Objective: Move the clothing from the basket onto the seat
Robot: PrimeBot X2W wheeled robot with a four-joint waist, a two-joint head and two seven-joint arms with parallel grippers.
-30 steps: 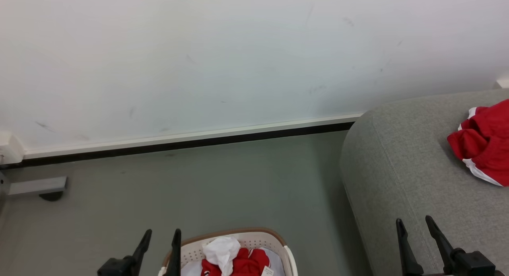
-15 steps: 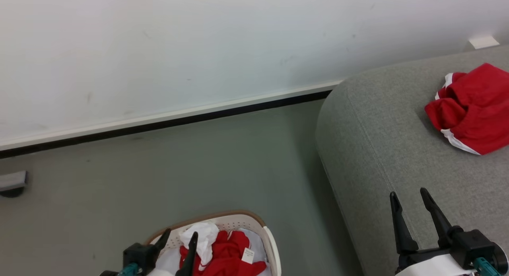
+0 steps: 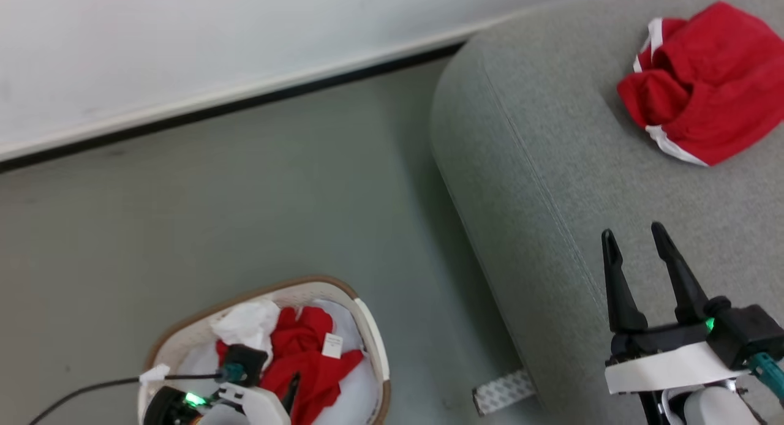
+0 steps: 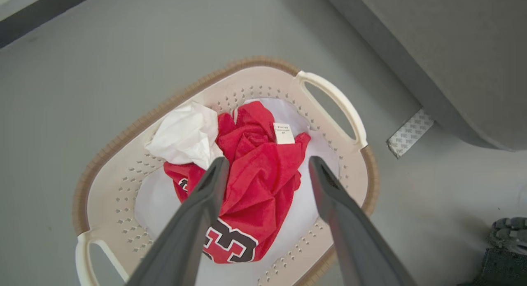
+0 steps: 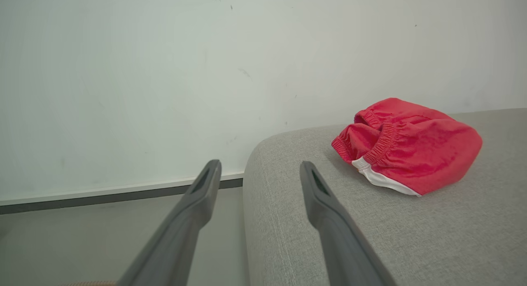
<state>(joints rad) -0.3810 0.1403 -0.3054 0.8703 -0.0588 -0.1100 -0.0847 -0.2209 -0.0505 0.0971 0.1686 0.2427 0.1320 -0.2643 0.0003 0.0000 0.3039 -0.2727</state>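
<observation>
At the lower left of the head view the cream basket (image 3: 370,327) stands on the grey-green floor (image 3: 245,198). The left gripper (image 3: 288,391) points down into it from the bottom edge, its wrist covering part of the load. The left wrist view looks down and gives more: the left gripper (image 4: 267,166) is spread wide and empty over a crumpled red jersey (image 4: 255,183) with black-and-white block numerals. A white garment (image 4: 185,133) is bunched at the pile's upper left and a small white label (image 4: 283,133) lies on top. Whether the fingertips touch cloth I cannot tell. The basket's brown rim and right handle stand free, with bare floor between them and the couch. A white wall (image 3: 184,33) with a dark baseboard (image 3: 245,103) crosses the upper left of the head view. A white patterned strip (image 3: 502,389) lies on the floor at the foot of the light-grey seat (image 3: 551,168), whose rounded edge begins right of centre. At lower right the right gripper (image 3: 633,232) hovers over the cushion, fingers apart, holding nothing. Red shorts (image 3: 704,82) with white trim lie on the seat at upper right, well apart from it. The right wrist view adds their gathered elastic waistband (image 5: 385,144) and shows open cushion between fingers and shorts.
</observation>
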